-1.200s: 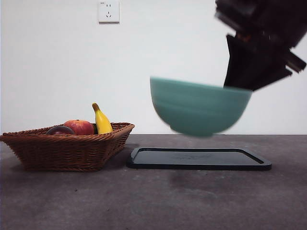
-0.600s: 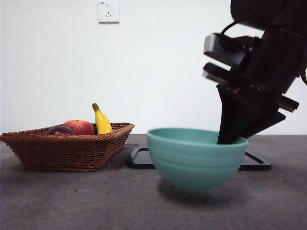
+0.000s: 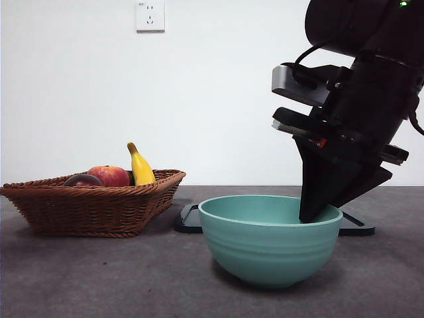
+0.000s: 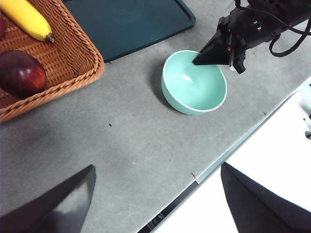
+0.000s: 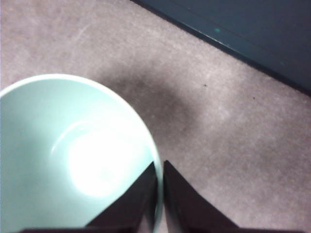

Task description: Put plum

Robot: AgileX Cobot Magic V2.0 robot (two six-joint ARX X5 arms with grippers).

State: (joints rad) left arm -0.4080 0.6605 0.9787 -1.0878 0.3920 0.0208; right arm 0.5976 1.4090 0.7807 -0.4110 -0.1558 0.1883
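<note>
The right gripper [image 5: 159,194] pinches the rim of the green bowl [image 5: 63,160] at its four o'clock edge; a dark tray [image 5: 262,34] lies beyond.

No readable text, labels, brands or numbers anywhere. Wall socket [image 3: 150,15] shows only tiny marks, too small to read. Faint print at the worktop's [image 4: 146,165] edge in the left wrist view, illegible.

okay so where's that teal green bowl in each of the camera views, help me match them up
Front view: the round teal green ceramic bowl stands on the grey table, low and centre-right, before the flat black tray.
Left wrist view: the bowl sits upper centre, beside that tray.
Right wrist view: the bowl fills the lower left.
Shared landmark: the right gripper, pinching the bowl's rim.
</note>
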